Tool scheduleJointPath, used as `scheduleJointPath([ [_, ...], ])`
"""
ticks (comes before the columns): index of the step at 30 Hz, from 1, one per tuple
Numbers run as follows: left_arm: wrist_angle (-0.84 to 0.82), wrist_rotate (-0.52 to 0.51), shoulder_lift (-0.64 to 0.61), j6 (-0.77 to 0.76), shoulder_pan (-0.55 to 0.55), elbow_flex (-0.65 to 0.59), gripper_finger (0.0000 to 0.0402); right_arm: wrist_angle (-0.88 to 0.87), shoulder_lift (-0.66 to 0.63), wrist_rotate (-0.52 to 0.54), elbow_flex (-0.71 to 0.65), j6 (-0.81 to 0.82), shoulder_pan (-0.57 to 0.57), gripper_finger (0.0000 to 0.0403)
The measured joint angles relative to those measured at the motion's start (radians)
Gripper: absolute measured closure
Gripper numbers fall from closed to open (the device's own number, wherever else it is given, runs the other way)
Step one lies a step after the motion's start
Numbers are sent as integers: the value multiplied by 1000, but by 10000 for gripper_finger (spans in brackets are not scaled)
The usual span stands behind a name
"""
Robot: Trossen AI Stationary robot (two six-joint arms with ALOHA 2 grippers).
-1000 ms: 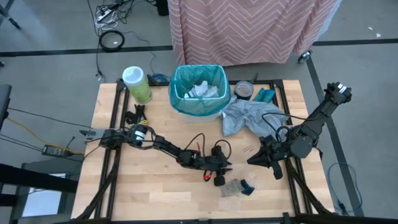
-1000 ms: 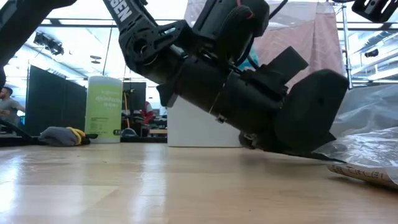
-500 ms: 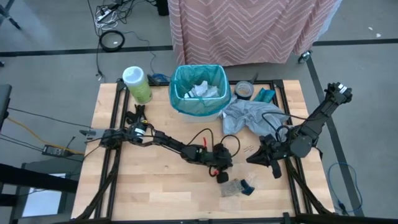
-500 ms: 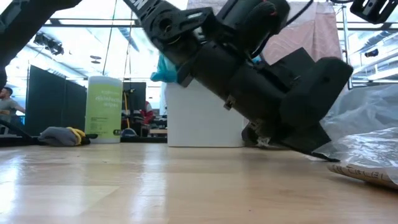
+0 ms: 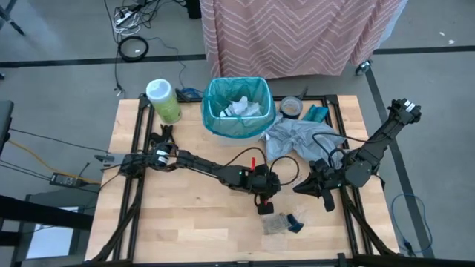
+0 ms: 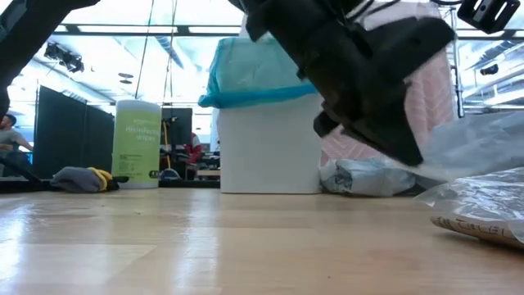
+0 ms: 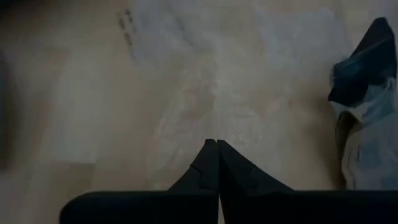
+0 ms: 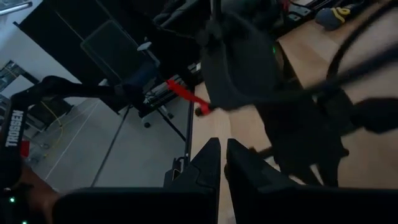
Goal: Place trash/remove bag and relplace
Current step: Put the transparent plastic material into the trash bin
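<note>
The left gripper sits low in the middle of the high view, just above the trash, a little pile of clear packet, pale paper and dark blue scraps on the wood table. Its two fingers are pressed together with a thin clear film between them. In the left wrist view the clear film hangs from the fingertips above the wood, and a dark blue scrap sits at the right edge. The teal-green bag lines the white bin at the top middle, with white paper inside. A grey plastic bag lies crumpled right of the bin. A green tub stands at the upper left. The right gripper rests on the right side, fingers nearly closed and empty.
</note>
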Motion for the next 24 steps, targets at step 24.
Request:
scheduleJointPath([
  [24, -186, -238, -511, 34, 110, -151, 401, -8, 0, 0, 0, -2, -3, 383],
])
